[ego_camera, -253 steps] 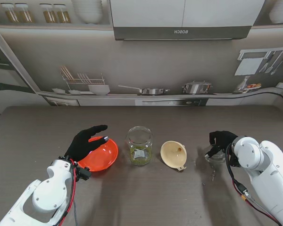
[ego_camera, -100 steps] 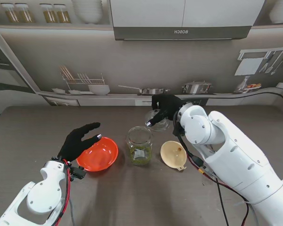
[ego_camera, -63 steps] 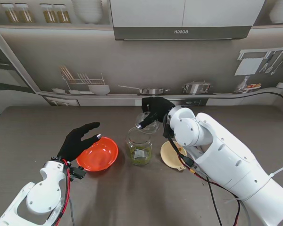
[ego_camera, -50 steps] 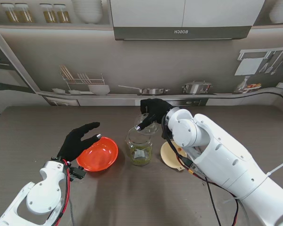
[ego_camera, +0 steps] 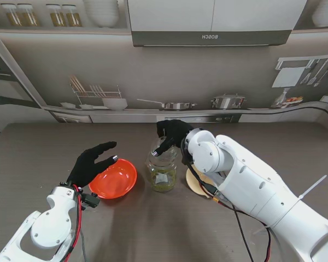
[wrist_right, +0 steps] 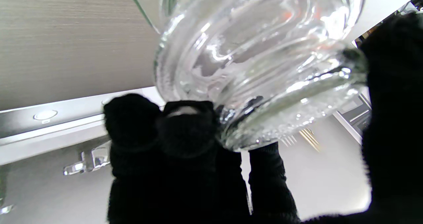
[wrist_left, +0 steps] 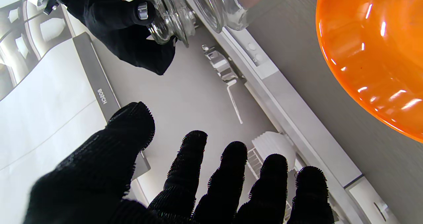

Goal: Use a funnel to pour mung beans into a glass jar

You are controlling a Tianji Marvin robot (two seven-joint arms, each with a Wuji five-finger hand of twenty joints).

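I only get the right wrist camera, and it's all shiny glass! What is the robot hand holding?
Observer: The right robot hand pinches a glass lid right at the mouth of the jar.
Operator: Where's the funnel?
Observer: The funnel lies on the table to the right of the jar, partly hidden by the right arm.
Operator: What's the other hand doing?
Observer: The left robot hand is open and holds nothing, beside an orange bowl.
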